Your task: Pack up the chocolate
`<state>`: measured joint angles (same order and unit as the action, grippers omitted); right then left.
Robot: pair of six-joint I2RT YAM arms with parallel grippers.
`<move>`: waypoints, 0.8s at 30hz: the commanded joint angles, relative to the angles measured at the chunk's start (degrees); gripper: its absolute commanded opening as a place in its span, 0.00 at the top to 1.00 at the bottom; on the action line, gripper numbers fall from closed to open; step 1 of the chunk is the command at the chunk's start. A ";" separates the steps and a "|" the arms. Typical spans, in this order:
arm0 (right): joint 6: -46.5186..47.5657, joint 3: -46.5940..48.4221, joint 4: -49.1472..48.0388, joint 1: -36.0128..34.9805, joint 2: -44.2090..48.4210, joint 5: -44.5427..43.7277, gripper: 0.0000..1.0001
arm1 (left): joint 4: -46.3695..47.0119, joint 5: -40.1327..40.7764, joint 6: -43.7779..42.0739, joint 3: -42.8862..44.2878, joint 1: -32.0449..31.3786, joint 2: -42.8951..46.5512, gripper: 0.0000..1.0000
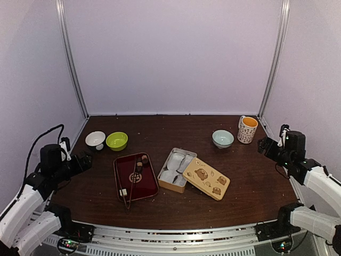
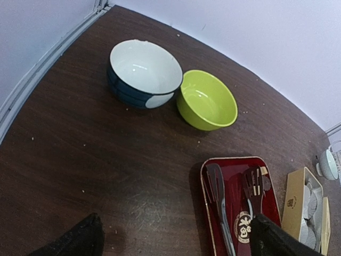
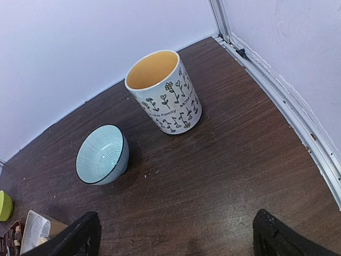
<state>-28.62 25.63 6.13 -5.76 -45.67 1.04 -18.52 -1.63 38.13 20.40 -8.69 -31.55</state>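
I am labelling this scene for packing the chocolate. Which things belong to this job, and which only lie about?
For the job: chocolate, red tray, tongs, open tin, bear lid.

Lying about: white bowl, green bowl, blue bowl, mug.

A dark wooden table (image 1: 245,181) carries a white bowl (image 1: 95,139), lime bowl (image 1: 116,141), red tray (image 1: 135,176), open tin (image 1: 176,169), bear-printed lid (image 1: 206,178), blue bowl (image 1: 222,138) and flowered mug (image 1: 247,129).
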 commanded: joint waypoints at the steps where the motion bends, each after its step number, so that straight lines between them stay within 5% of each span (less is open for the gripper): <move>1: -0.97 0.52 -0.35 -0.21 -1.41 -3.72 0.00 | -3.28 -0.32 3.01 3.11 0.14 -2.11 0.02; 14: 4.00 -0.77 -5.91 -0.24 -6.60 -3.97 0.00 | -4.34 -11.16 2.20 4.55 0.00 -6.11 0.02; 24: 4.66 -2.60 -10.36 -0.22 -7.73 -2.54 0.00 | -7.49 -10.72 6.25 3.00 -5.00 -2.11 0.02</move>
<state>-24.62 23.57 -1.32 -5.76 -53.71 -2.09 -25.56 -11.60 42.50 23.66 -11.90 -34.76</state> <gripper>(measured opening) 0.999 0.977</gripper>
